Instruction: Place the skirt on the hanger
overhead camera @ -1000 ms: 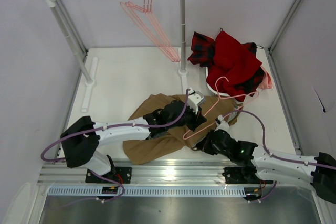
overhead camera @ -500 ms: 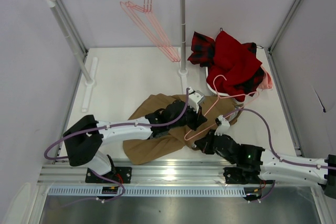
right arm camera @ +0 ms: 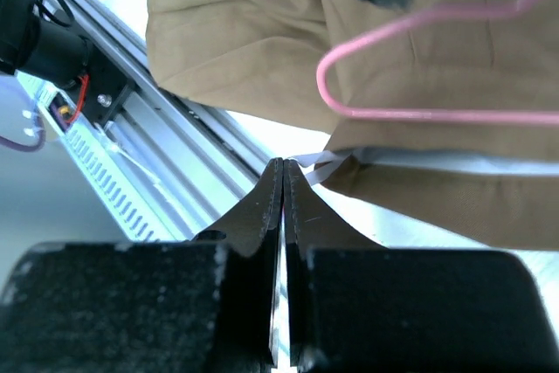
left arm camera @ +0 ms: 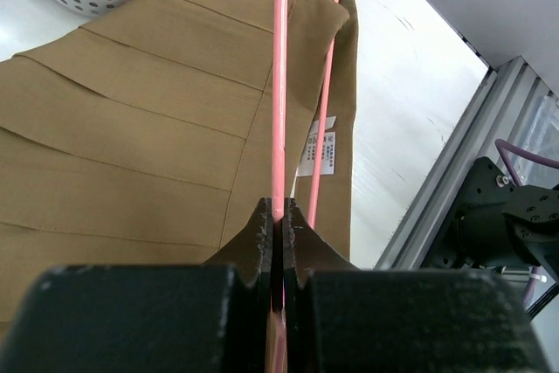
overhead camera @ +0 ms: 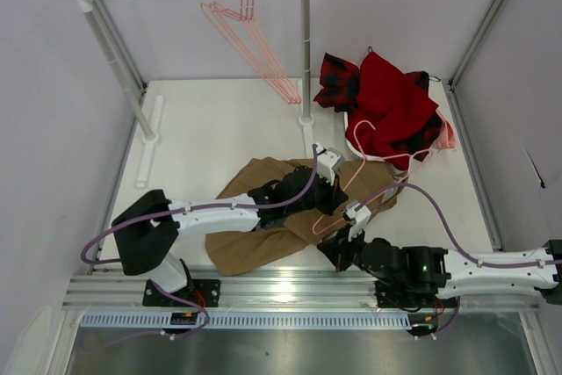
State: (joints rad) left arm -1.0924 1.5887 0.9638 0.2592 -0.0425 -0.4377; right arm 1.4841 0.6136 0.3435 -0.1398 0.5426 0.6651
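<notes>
Left fingers (left arm camera: 260,238): pinching shut on the hanger (left arm camera: 279,85), steadying it over the skirt (left arm camera: 131,128).
Right fingers (right arm camera: 262,207): closed, seemingly nipping the skirt's pale strip by the desk (overhead camera: 219,120)'s near edge.

The skirt (overhead camera: 250,250) lies crumpled on the table (overhead camera: 211,129). The left gripper (overhead camera: 332,199) sits over it at the hanger (overhead camera: 351,177). The right gripper (overhead camera: 338,248) is at the skirt's near edge.

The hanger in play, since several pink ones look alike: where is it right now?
Top view: the hanger lies across the skirt, right of table centre, hook toward the red garments, one wire clamped in the left end effector.
</notes>
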